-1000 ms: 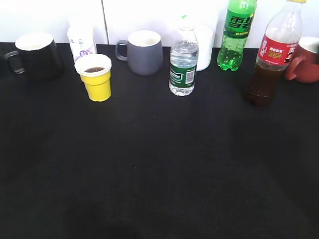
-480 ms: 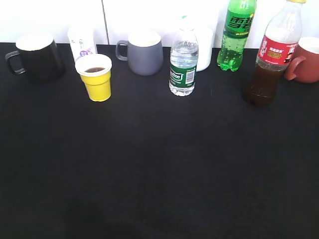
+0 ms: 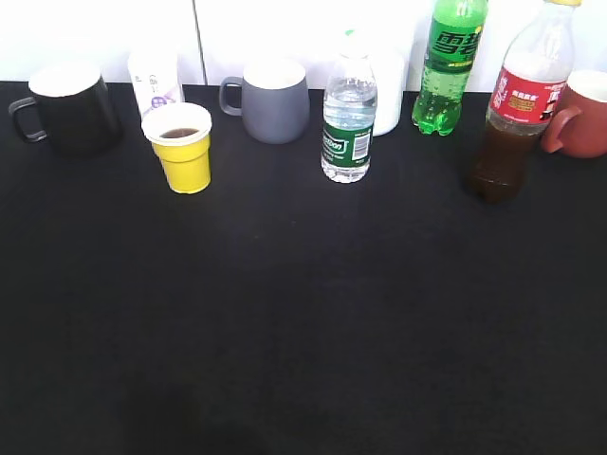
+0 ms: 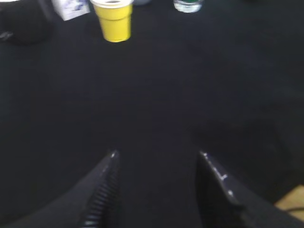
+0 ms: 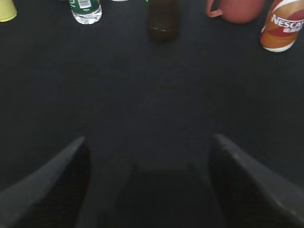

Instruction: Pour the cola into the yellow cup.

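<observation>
The cola bottle (image 3: 517, 104) stands upright at the back right of the black table, with dark liquid in its lower part; its base shows in the right wrist view (image 5: 163, 21). The yellow cup (image 3: 180, 147) stands at the back left with dark liquid inside; it also shows in the left wrist view (image 4: 113, 20). My left gripper (image 4: 158, 154) is open and empty over bare table, well short of the cup. My right gripper (image 5: 149, 140) is open and empty, well short of the cola. Neither gripper shows in the exterior view.
Along the back stand a black mug (image 3: 66, 106), a white carton (image 3: 155, 81), a grey mug (image 3: 272, 99), a water bottle (image 3: 348, 123), a green soda bottle (image 3: 450, 66) and a red mug (image 3: 586, 118). A Nescafe can (image 5: 282, 26) stands far right.
</observation>
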You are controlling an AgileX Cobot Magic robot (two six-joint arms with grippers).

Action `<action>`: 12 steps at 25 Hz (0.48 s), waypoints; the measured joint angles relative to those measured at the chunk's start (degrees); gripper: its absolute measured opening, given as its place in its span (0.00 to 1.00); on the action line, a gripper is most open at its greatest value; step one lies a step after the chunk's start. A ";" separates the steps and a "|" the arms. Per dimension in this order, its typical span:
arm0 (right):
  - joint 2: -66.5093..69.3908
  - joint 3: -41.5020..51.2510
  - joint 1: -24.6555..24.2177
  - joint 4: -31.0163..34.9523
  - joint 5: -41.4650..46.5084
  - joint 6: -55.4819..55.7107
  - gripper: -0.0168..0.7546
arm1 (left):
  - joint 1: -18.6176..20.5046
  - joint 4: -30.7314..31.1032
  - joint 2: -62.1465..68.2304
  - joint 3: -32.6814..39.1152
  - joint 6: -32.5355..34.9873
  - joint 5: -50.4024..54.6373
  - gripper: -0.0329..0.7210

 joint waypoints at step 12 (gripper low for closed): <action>0.00 0.00 -19.91 -0.07 -0.41 0.00 0.78 | 26.94 0.00 -3.96 0.00 0.01 -0.12 0.36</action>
